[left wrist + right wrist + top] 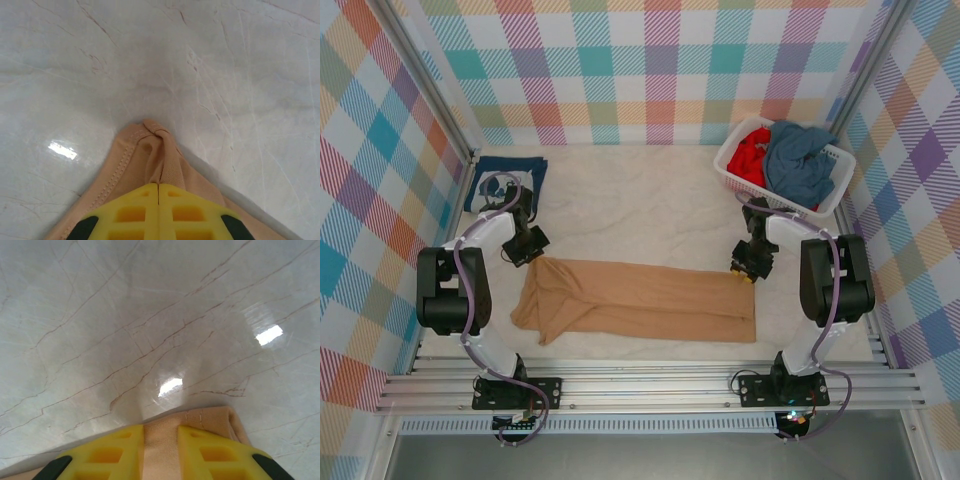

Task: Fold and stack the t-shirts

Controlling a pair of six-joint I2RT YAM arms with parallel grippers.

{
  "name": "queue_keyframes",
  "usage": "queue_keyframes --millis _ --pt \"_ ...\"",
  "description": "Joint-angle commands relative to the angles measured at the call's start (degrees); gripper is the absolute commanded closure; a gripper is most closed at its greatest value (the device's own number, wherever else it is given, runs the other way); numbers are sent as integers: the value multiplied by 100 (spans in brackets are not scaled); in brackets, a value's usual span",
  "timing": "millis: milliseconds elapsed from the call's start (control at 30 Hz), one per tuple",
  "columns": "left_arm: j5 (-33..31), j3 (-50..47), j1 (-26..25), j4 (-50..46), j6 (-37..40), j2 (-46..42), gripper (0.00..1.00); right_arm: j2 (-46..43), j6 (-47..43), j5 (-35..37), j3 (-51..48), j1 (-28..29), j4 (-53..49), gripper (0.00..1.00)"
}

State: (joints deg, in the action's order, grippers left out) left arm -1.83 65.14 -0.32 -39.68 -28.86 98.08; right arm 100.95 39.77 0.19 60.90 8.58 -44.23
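Tan t-shirt (635, 300) lies on the pale marbled worktop (640, 200) as a long folded band, stretched left to right between the two arms, its left end rumpled and a little wider than the squarer right end. At the band's far left corner the left pincer (528, 247) sits low on the cloth; in the left wrist view its yellow fingers (130, 212) are pressed together with a bunched, stitched edge of the tan fabric pushing out just ahead of them, so it is pinching the shirt. At the far right corner the right pincer (747, 265) is still part open: the right wrist view shows a strip of tan cloth lying between its two yellow fingers, with a hemmed corner lying flat beside them. Beyond, in the far left corner of the worktop, a navy t-shirt (505, 180) with a white graphic lies flat. In the far right corner stands a white slatted basket (735, 165) holding a red t-shirt (750, 155) and a crumpled grey-blue t-shirt (800, 160).
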Motion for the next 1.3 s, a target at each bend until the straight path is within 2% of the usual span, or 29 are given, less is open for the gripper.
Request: queue_keyframes --millis 0,233,400,667,700,800,833,967,1133,1200,1267 --pt "-313 209 22 -75 103 -16 100 201 -70 227 127 -35 -232 77" --pt "-872 331 103 -303 279 -10 100 390 31 385 251 -33 -413 80" --pt "-846 430 245 -199 399 241 100 513 60 431 308 -33 -458 80" --pt "-883 1001 252 -271 568 1131 100 585 45 362 391 -28 -471 80" --pt "-933 1129 254 -392 549 1264 97 568 40 334 402 -23 -461 80" --pt "-969 1438 254 -655 501 1453 73 448 -7 285 485 -14 -483 79" --pt "-1004 1443 242 -648 468 1338 65 396 -34 268 528 -14 -501 78" --pt "-1638 1405 -3 -842 330 391 47 89 -147 348 733 38 -673 75" --pt "-1354 603 -648 -1105 -228 -744 45 -287 -154 423 800 132 -763 71" --pt "-894 -8 -989 -884 -478 -1142 48 -387 -195 335 754 210 -684 70" --pt "-54 -624 -1195 -480 -663 -1328 51 -418 -286 145 697 337 -522 70"
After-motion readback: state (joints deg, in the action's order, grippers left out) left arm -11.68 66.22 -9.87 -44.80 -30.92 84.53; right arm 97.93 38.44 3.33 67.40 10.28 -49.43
